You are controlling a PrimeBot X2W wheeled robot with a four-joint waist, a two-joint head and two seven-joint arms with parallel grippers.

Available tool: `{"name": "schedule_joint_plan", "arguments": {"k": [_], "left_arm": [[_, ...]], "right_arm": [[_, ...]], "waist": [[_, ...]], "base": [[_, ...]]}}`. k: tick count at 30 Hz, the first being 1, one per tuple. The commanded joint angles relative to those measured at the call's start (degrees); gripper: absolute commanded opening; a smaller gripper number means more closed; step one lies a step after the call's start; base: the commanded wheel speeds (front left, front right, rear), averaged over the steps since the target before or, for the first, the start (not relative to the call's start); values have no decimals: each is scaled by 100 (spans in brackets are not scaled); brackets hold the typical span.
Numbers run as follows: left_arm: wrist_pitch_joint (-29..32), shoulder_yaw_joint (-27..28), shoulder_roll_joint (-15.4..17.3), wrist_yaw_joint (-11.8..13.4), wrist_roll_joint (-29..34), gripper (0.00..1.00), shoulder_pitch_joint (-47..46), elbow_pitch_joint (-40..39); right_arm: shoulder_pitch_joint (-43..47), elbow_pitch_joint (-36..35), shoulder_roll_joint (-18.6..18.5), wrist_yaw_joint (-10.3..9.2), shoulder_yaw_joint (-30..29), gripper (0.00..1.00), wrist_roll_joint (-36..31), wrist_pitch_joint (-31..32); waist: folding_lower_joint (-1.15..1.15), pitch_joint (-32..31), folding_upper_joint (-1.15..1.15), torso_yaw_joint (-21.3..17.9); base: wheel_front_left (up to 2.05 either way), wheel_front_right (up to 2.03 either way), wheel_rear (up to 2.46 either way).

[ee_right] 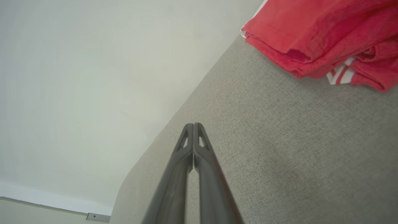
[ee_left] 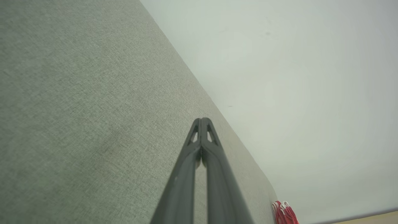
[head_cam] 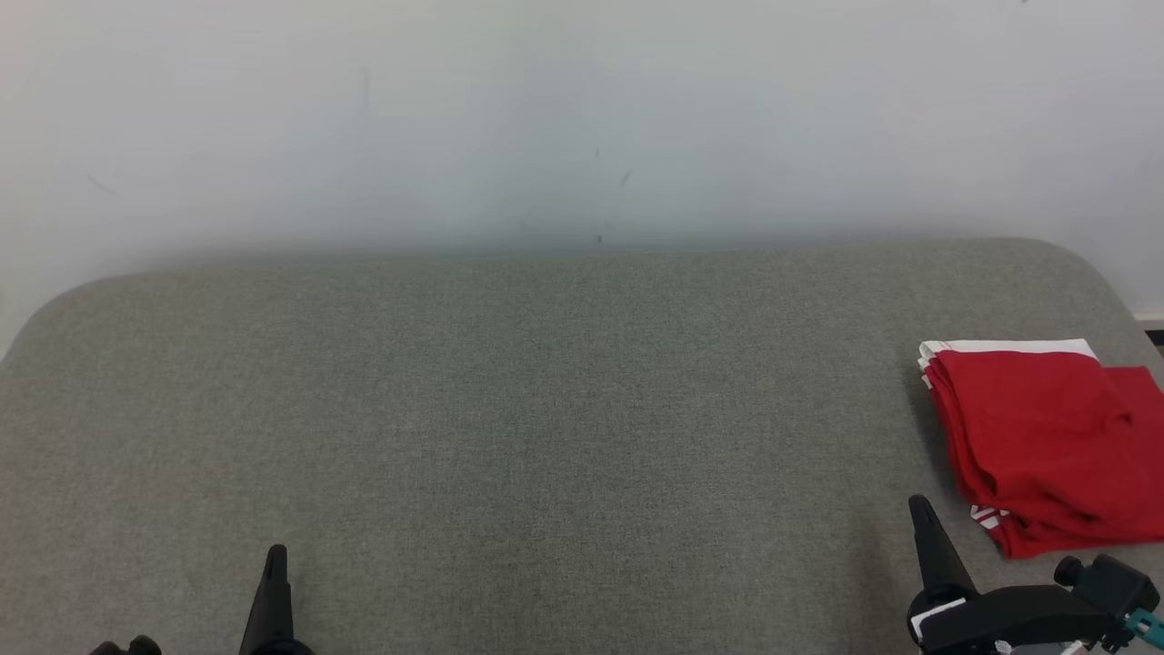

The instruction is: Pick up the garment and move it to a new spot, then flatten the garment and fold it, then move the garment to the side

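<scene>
The folded red garment (head_cam: 1037,437) has white trim. It lies near the closed, empty right claw (head_cam: 920,508). The left claw (head_cam: 275,557) is closed too.

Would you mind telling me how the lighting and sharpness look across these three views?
Head view: soft, even light, no glare, only a faint shadow beside the garment. Left wrist view: the left hand is blurred, the wall evenly lit. Right wrist view: the right hand is blurred, the garment clearer.

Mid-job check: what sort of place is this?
Likely a bare indoor test room: a grey fabric-covered surface against a plain white wall, holding one folded red garment near its right edge.
</scene>
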Motion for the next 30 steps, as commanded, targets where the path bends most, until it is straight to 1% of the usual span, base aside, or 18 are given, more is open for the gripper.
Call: {"name": "schedule_joint_plan", "arguments": {"k": [1,30], "left_arm": [[42,41,34,-7,-157,0,-147,-28],[516,233,20,-10,-1637,0,-430,96]], "right_arm": [[-156,-36,-2,2,-33,0,184,10],[-358,45,-2,4,-188,0,1930,194]], "waist": [[0,3,0,2],[-1,68,0,27]], "base": [[0,0,0],[0,0,0]]}}
